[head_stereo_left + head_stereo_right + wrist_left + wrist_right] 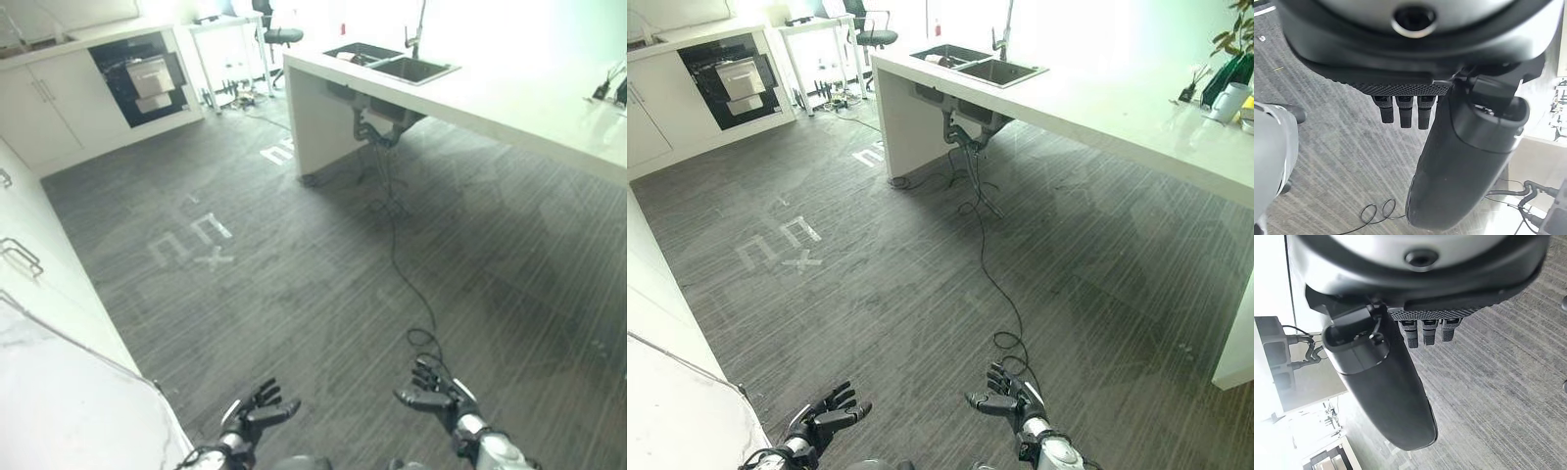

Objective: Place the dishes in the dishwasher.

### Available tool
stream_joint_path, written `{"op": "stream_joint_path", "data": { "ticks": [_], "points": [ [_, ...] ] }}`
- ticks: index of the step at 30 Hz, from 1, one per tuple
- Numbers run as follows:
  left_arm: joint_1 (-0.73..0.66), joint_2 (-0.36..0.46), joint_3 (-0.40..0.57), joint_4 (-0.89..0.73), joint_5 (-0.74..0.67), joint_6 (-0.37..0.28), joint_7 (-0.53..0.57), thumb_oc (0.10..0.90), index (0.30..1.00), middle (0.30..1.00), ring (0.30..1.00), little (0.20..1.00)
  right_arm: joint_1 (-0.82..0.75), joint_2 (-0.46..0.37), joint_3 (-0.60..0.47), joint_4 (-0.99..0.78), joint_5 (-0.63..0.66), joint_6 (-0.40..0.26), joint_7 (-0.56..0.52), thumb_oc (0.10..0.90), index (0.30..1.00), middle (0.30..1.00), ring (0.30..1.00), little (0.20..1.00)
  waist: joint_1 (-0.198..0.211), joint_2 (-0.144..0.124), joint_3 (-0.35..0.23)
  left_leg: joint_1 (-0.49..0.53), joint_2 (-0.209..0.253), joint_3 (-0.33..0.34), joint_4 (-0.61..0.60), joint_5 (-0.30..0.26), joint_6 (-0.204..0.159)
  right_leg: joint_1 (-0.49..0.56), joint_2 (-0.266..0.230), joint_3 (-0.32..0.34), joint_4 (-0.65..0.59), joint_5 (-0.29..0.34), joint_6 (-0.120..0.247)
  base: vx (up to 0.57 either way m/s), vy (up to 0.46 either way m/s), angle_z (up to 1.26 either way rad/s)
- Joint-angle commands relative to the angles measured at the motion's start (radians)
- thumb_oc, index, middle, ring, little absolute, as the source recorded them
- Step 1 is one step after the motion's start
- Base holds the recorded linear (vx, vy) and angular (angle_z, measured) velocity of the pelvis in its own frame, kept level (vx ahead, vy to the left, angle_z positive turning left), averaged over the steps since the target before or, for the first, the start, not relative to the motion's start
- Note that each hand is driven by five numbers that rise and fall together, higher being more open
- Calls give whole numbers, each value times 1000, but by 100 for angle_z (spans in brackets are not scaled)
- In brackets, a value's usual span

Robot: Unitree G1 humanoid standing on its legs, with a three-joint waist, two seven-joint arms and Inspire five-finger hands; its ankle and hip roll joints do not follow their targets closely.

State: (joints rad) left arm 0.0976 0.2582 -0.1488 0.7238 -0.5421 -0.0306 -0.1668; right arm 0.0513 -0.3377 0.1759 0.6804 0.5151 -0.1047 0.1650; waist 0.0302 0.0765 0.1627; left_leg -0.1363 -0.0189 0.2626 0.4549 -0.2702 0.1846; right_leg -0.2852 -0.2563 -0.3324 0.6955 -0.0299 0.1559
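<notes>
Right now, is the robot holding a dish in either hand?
No. Both the left hand and right hand hang open and empty above the grey floor.

A white counter (1136, 113) with a double sink (975, 67) and tap (1002, 39) spans the upper right. White floor markings (784, 243) lie left of centre. An office chair (872, 29) stands at top.

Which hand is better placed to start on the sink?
Right, marginally. Both the left hand and right hand hang open and empty over the floor; the sink lies far ahead on the right side.
</notes>
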Motion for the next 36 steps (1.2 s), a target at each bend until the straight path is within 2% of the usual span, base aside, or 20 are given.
{"op": "stream_joint_path", "data": {
  "ticks": [1,3,5,7,8,9,11,13,14,15,17,19,20,22,24,25,28,32,33,36],
  "points": [
    [-38,49,38,-89,9,-74,-27,800,900,900,900,900,-52,-1,-23,-87,13,-71,19,800,900,900,900,900,-32,-36,76,163,-11,-54,-155,-37,-104,92,29,-52,-274,111,16,385,-82,-24],
    [-31,56,35,-102,15,-76,-28,800,900,900,900,900,-46,-9,-37,-104,2,-60,14,800,900,900,900,900,-53,-59,84,200,-43,-79,-155,-76,-104,60,16,-38,-396,168,41,502,-156,4],
    [-19,60,28,-113,23,-83,-37,800,900,900,900,900,-24,-9,-62,-123,-8,-50,14,800,900,900,900,900,-71,-76,86,259,-80,-112,-155,-130,-97,-31,-33,11,-396,187,57,716,-207,14],
    [-7,54,29,-112,42,-72,-37,800,900,900,900,900,-12,-10,-73,-116,-3,-56,15,800,900,900,900,900,-73,-70,74,316,-79,-120,-155,-125,-117,11,-19,0,-396,128,27,884,-255,20],
    [-4,43,29,-105,50,-63,-28,800,900,900,900,900,-21,-17,-66,-102,4,-65,21,800,900,900,900,900,-78,-61,61,353,-66,-127,-155,-74,-141,35,20,9,-396,80,4,1036,-300,-11],
    [-2,32,22,-100,48,-69,-5,800,900,900,900,900,-32,-31,-43,-106,-6,-74,23,800,900,900,900,900,-78,-50,46,403,-48,-122,-155,109,-207,82,70,12,-396,5,-52,889,-252,-8],
    [-10,19,26,-70,19,-90,5,800,900,900,900,900,-44,-61,-26,-106,-35,-87,35,800,900,900,900,900,-75,-41,25,350,-22,-122,53,293,-289,123,111,-9,-396,-70,-122,669,-177,-2],
    [-4,15,29,-61,22,-103,-12,800,900,900,900,900,-46,-88,-29,-98,-37,-104,37,800,900,900,900,900,-61,-60,24,233,-24,-125,309,353,-312,159,116,-5,-396,-122,-164,445,-156,-10],
    [4,17,33,-68,39,-104,-28,800,900,900,900,900,-47,-103,-42,-93,-25,-108,41,800,900,900,900,900,-46,-86,38,91,8,-107,542,355,-317,195,106,1,-396,-151,-188,464,-206,-11],
    [10,23,31,-78,52,-99,-43,800,900,900,900,900,-51,-112,-54,-88,-8,-114,41,800,900,900,900,900,-29,-83,60,-31,67,-101,666,311,-322,249,133,12,-396,-193,-203,387,-129,9],
    [7,20,23,-62,62,-118,-50,800,900,900,900,900,-61,-110,-59,-75,0,-131,39,800,900,900,900,900,-5,-95,80,-124,56,-55,565,277,-265,274,124,25,-396,-196,-191,383,62,33],
    [5,11,26,-43,66,-135,-44,800,900,900,900,900,-76,-99,-46,-71,-8,-123,25,800,900,900,900,900,13,-93,88,-123,63,-24,249,245,-221,284,137,61,-396,-208,-170,465,249,-41],
    [8,13,24,-41,65,-139,-43,800,900,900,900,900,-76,-93,-47,-74,-14,-115,16,800,900,900,900,900,12,-88,87,-96,87,2,85,253,-221,289,141,65,-396,-219,-157,478,325,-92],
    [29,6,21,-44,70,-153,-40,800,900,900,900,900,-69,-84,-39,-66,-9,-122,4,800,900,900,900,900,44,-59,94,-118,60,-83,-155,294,-240,319,171,115,-396,-237,-134,494,384,-58],
    [41,6,28,-50,76,-160,-51,800,900,900,900,900,-55,-81,-43,-55,-7,-148,4,800,900,900,900,900,61,-44,89,-174,78,-88,-155,291,-248,345,177,119,-396,-253,-126,416,321,-113],
    [47,9,33,-50,76,-158,-55,800,900,900,900,900,-56,-79,-41,-42,-11,-156,-3,800,900,900,900,900,63,-37,79,-163,77,-70,-155,246,-235,370,178,106,-396,-267,-115,419,323,-97],
    [38,7,49,-37,107,-140,-47,800,900,900,900,900,-64,-60,-41,-7,18,-165,-12,800,900,900,900,900,69,-31,63,-110,26,-110,-155,188,-190,435,179,98,-396,-184,-77,409,328,-14],
    [10,42,43,-6,122,-145,-18,800,900,900,900,900,-41,-17,-46,-10,-34,-187,6,800,900,900,900,900,41,6,53,-11,-4,-85,-155,106,-91,277,130,79,124,7,-3,304,323,-1],
    [8,51,41,-11,112,-151,-8,800,900,900,900,900,-38,-16,-37,-20,-23,-182,7,800,900,900,900,900,31,15,59,13,0,-80,-155,86,-81,217,115,60,175,3,-13,223,236,-3],
    [10,73,49,-54,75,-143,2,800,900,900,900,900,-46,-17,-24,-39,-37,-173,7,800,900,900,900,900,12,25,82,61,10,-88,-155,58,-99,125,84,-6,17,-37,-36,207,30,-10]
  ]
}}
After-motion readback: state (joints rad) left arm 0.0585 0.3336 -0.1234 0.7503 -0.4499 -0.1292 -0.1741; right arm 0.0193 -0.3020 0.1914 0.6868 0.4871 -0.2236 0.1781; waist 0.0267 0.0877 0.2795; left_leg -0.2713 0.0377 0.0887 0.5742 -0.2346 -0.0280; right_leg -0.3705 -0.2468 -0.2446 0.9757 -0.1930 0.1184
